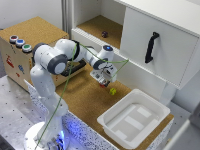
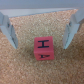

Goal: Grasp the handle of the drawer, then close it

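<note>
Hanging over the cork-covered bench [image 1: 85, 95], the white Panda arm [image 1: 50, 62] reaches toward the exterior view's right, its gripper [image 1: 103, 81] pointing down near the middle of the cork. In the wrist view the gripper [image 2: 42, 30] stands spread, two pale fingers [image 2: 7, 27] well apart, touching nothing; between and just beyond them a small red cube marked with a black "H" [image 2: 43, 49] sits on the cork, clear of both. Nearest the camera in the exterior view: the arm's round white base [image 1: 42, 137] on a perforated metal surface, and a shallow white plastic tray [image 1: 134, 117] at the bench's near right edge. A small yellow-green ball [image 1: 113, 91] lies on the cork just beside the gripper, between it and the tray. Behind the arm, at the exterior view's left, stands a tan cork-topped box [image 1: 32, 30] with coloured round buttons [image 1: 20, 43] along its front edge; its small tan drawer [image 1: 70, 70] shows only as a sliver behind the arm's elbow, and the short black bar handle can be made out beside the arm. Whether that drawer is pulled out I cannot tell. Farthest back: a large white cabinet [image 1: 150, 30] with an upright black handle [image 1: 151, 46] on its panel, and a small dark object [image 1: 104, 34] on the open cork shelf [image 1: 97, 26].
</note>
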Available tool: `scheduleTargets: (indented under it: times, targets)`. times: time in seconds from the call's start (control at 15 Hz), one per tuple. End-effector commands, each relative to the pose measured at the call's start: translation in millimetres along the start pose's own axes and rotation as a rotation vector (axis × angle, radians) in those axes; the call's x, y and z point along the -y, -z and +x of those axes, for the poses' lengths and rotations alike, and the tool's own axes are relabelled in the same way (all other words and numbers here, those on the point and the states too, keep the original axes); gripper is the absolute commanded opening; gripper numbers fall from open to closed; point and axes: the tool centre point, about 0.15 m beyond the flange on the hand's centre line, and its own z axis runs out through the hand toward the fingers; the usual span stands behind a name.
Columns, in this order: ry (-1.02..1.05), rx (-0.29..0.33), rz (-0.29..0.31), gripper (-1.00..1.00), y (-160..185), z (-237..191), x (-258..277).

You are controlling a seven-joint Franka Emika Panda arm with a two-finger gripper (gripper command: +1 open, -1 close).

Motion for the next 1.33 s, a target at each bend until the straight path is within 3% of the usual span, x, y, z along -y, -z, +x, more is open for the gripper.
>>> scheduleTargets:
  times: [0.0,0.67,0.87,1.27]
  targets:
    - [-0.016,0.037,-0.033,1.00,8,0,7]
    - [-0.016,0.037,-0.033,1.00,8,0,7]
    - [0.036,-0.053,0.016,1.00,20,-10,3]
    - [0.191,-0.052,0.070,1.00,48,-35,12]
